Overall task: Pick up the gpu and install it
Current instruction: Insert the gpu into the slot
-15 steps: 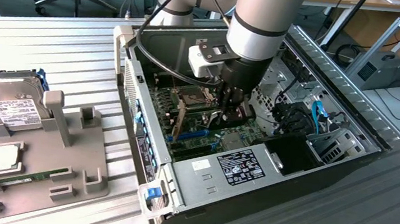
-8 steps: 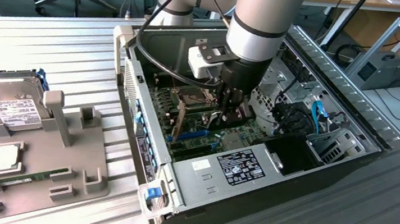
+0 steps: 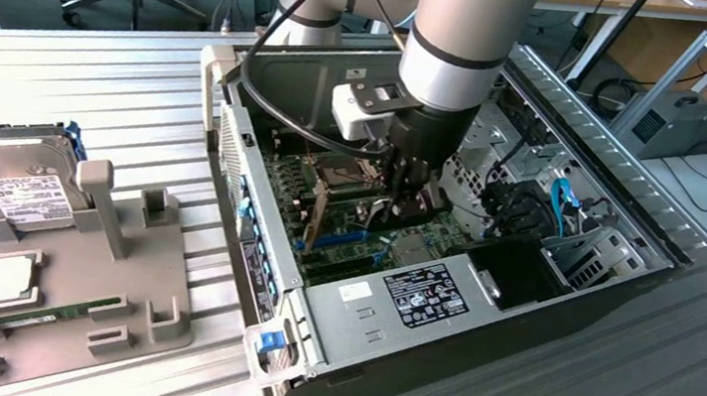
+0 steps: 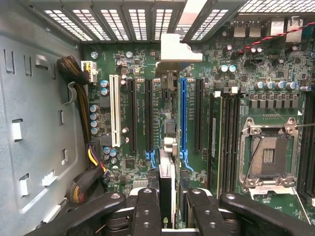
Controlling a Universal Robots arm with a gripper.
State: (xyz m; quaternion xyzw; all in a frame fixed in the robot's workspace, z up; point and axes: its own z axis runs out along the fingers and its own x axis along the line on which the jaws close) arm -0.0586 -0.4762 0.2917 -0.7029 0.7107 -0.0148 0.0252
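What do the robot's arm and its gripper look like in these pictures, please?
The arm is built of thick silver-grey cylindrical segments with a black band at the wrist joint. A black cable loops down beside it to a white box-shaped module mounted on the wrist. Below that sits a black cylindrical gripper. In the wrist view its fingers are black, rounded links with silver pivot screws.

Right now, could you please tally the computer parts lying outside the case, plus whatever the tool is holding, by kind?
Hard drive: 1
CPU: 1
RAM stick: 1
gpu, gripped edge-on in the tool above the motherboard: 1
Total: 4
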